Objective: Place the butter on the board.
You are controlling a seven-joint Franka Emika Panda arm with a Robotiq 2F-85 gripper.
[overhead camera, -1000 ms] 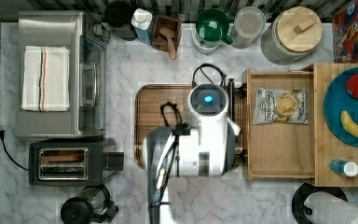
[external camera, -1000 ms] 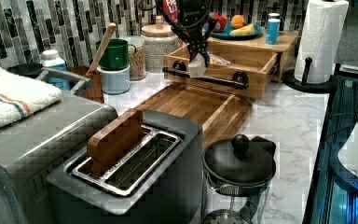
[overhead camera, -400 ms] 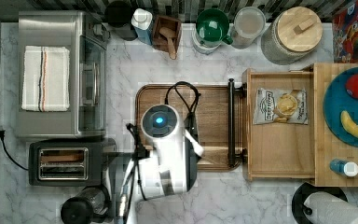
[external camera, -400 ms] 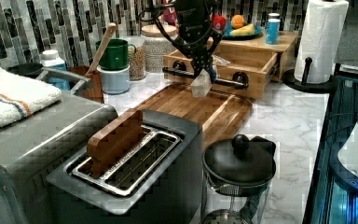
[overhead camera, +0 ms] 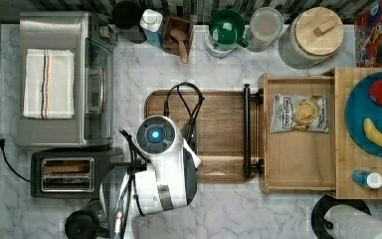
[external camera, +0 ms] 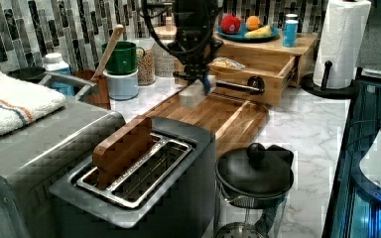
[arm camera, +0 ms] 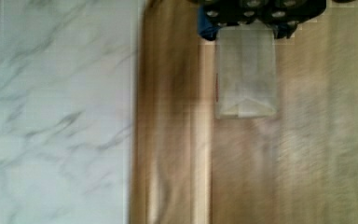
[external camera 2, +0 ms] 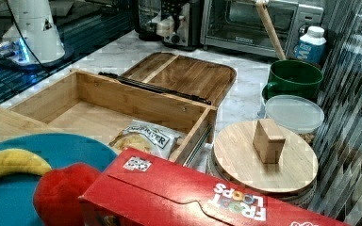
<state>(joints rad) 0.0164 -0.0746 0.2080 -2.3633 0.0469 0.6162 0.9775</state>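
Butter [arm camera: 245,74] now lower over board [overhead camera: 224,129] (wrapper text unreadable).

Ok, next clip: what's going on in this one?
A single white robot arm is carrying a pale wrapped block of butter in its gripper, fingers shut on it. It is above the large dark-brown wooden cutting board with the grooved rim, near the board's end furthest from the paler wooden tray with the black bar handle, which holds a chip bag. In the left view the butter appears not yet set down.
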